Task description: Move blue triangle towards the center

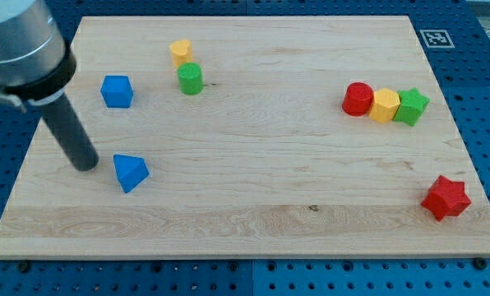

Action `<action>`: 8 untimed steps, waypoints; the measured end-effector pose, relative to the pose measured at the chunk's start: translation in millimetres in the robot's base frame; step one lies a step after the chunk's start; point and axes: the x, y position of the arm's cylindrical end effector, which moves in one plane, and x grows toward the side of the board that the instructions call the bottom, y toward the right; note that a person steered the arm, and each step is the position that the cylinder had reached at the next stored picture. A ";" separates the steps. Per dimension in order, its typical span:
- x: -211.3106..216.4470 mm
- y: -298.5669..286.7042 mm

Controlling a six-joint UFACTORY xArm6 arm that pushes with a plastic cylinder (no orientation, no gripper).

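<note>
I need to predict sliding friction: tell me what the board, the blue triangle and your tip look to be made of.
Board: light wood, visible grain, smooth matte finish. Blue triangle: solid-coloured, faint sheen; painted wood or plastic, I cannot tell which. My tip, just at the triangle's view-left side: dark, matte rod, possibly rubber or plastic.

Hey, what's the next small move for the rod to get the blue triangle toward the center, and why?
Probably slide my tip toward the view's right into the blue triangle. The tip sits just on the triangle's left, seemingly not quite touching, and the board's center lies to the right and slightly up.
</note>
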 end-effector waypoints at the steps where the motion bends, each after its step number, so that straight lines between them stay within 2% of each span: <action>1: 23.8 -4.7; 2: 24.4 2.6; 4: 22.0 64.3; 6: 22.0 96.7; 7: 21.9 83.8; 8: 21.9 42.0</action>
